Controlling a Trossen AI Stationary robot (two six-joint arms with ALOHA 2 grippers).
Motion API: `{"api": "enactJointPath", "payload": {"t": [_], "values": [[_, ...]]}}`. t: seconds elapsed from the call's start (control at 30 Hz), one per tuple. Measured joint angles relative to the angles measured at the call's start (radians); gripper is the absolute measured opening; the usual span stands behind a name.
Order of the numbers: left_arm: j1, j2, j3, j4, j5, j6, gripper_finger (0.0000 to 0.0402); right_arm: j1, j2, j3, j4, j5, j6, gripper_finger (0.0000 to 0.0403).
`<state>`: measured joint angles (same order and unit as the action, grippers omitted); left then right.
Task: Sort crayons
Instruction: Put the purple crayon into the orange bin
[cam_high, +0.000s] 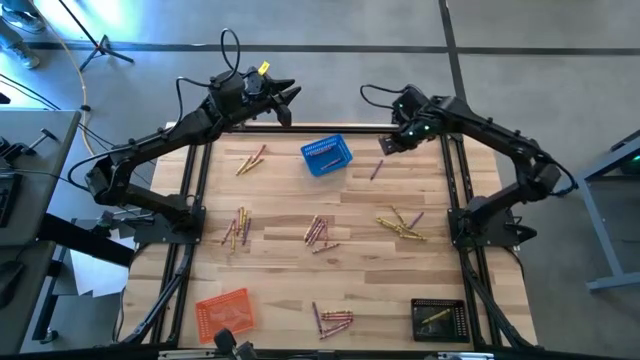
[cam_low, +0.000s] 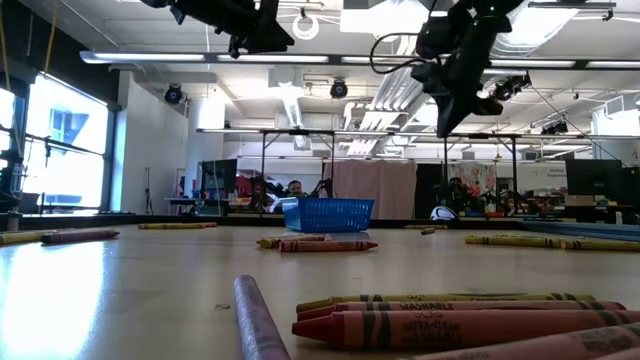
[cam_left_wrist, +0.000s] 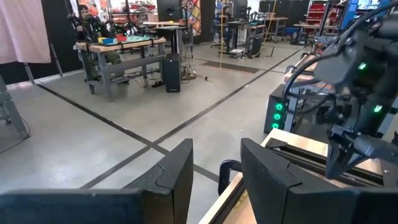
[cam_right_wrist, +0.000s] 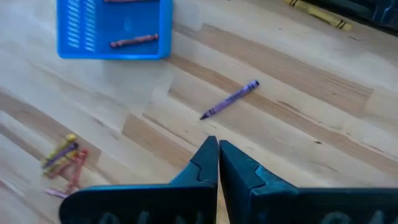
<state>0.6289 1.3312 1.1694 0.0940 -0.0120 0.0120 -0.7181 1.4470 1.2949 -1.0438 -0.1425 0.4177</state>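
Nearest the front edge of the table (cam_high: 280, 300), well on the near side of the blue basket (cam_high: 327, 156), stood the orange basket (cam_high: 223, 308) and the black basket (cam_high: 439, 319), the latter holding a yellowish crayon, with a small bunch of crayons (cam_high: 333, 319) lying between them. Farther in, still short of the blue basket, more crayons lay in loose clusters: one (cam_high: 238, 227) to its near left, one (cam_high: 318, 231) almost straight before it, and a yellow group (cam_high: 400, 226) to its near right. The blue basket itself held a few reddish crayons (cam_right_wrist: 133, 40). Just to its right lay a single purple crayon (cam_right_wrist: 230, 99), and above that hung the right gripper (cam_right_wrist: 217, 152), its jaws pressed together on nothing. To the basket's left lay another small bunch (cam_high: 250, 160). Beyond the blue basket, past the table's far edge, the left gripper (cam_left_wrist: 216, 163) hovered with jaws parted and empty.
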Motion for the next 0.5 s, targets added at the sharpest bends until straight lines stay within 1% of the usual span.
{"api": "enactJointPath", "payload": {"t": [0.17,0.37,0.5], "values": [[0.000,0.000,0.000,0.000,0.000,-0.008,0.0121,-0.002,0.060,0.000,0.007,-0.040,-0.138,0.0000],[0.000,0.000,0.000,-0.006,0.000,-0.008,0.0121,-0.001,0.152,0.000,0.028,-0.043,-0.346,0.0002],[0.000,0.000,0.000,-0.038,0.000,-0.008,0.0121,-0.001,0.215,0.000,0.039,-0.043,-0.423,0.0022]]}}
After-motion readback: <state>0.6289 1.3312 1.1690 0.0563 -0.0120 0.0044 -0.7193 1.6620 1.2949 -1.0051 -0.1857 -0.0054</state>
